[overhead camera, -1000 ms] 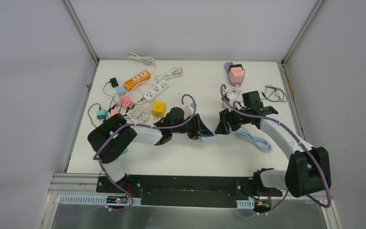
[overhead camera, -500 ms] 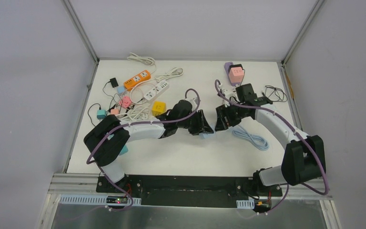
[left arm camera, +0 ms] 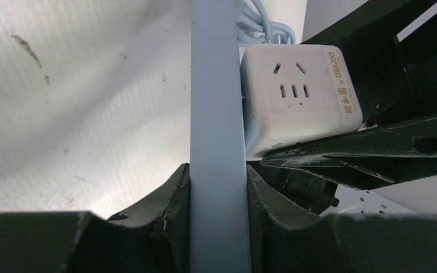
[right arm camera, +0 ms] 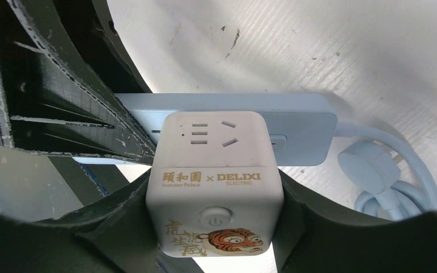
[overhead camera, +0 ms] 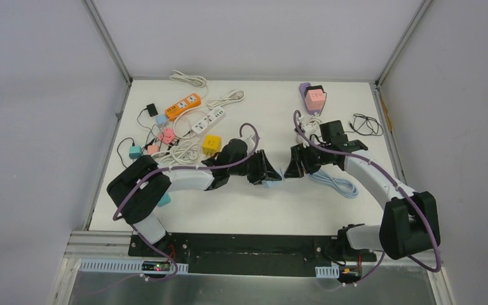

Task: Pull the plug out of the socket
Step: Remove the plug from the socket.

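1. Both hands sit nearly where they were half a second ago, wrists facing each other mid-table as before, with the pale blue cord (overhead camera: 334, 180) trailing to the right of them
2. Biggest risk: the power strip (left arm camera: 216, 102) twists or slides in the left gripper (left arm camera: 216, 177), which is closed narrowly across its thin edge only. A pull out of line with the pins would lever the long body round, and both pieces would travel together
3. Next risk: the right gripper (right arm camera: 213, 207) slips off the cube adapter (right arm camera: 213, 182). Its fingers (right arm camera: 310, 210) press smooth side faces near the tiger-printed end, so a hard tug could leave the cube behind while they slide away
4. Lesser risk: the cord, coiled just beside the strip's end, drags along and tugs the strip sideways
5. Smallest risk: the two sets of fingers foul each other, since they stand very close, one right finger lying just beside the strip in the left wrist view
6. Strip and hand: it runs straight out between the left fingers (left arm camera: 173, 190), touching both; whether it is lifted off the table (left arm camera: 62, 85) I cannot tell
7. Cube and hand: it is held wide between the right fingers, touching both, and its far face stands a little off the strip's broad face, so the plug is at least partly out
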`<state>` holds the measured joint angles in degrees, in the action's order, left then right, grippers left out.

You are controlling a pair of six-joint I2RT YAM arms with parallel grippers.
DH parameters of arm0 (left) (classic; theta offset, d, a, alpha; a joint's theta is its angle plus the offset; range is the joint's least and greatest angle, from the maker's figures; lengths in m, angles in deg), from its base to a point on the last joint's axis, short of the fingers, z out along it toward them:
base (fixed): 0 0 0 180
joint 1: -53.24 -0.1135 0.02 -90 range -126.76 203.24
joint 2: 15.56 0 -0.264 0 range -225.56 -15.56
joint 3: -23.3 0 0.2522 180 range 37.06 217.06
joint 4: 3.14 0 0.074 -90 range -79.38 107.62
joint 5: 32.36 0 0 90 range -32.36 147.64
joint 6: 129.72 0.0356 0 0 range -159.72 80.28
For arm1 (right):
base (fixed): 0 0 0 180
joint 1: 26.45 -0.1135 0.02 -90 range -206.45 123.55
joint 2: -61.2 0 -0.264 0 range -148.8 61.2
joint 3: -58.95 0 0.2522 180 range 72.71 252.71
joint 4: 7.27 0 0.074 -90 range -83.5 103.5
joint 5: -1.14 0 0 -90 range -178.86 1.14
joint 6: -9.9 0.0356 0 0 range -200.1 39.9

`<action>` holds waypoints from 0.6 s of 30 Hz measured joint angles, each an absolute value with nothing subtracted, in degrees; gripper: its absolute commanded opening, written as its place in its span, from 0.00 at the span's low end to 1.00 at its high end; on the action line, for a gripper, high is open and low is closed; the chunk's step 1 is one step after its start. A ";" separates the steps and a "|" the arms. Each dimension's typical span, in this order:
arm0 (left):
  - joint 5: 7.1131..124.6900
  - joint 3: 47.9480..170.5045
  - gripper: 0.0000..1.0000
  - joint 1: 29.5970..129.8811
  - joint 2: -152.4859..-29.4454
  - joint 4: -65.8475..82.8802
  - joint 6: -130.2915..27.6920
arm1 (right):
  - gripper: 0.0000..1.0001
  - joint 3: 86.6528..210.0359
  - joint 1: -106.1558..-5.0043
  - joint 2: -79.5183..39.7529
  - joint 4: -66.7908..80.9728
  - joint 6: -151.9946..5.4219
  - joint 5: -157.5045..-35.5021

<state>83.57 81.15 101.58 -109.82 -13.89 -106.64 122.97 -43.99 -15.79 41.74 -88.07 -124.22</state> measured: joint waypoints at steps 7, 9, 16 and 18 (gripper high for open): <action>81.76 91.36 0.00 102.84 -110.25 1.54 -99.05 | 0.00 122.62 -42.97 -13.39 40.17 -87.57 -123.76; 80.91 94.64 0.00 103.35 -111.24 6.43 -96.65 | 0.00 123.41 -43.49 -13.61 40.87 -87.89 -122.53; 80.54 97.50 0.00 103.37 -113.03 10.94 -94.26 | 0.00 125.20 -43.88 -16.78 42.85 -89.18 -121.61; 81.41 95.27 0.00 102.41 -112.99 7.07 -96.10 | 0.00 125.20 -43.34 -16.82 42.83 -89.53 -121.77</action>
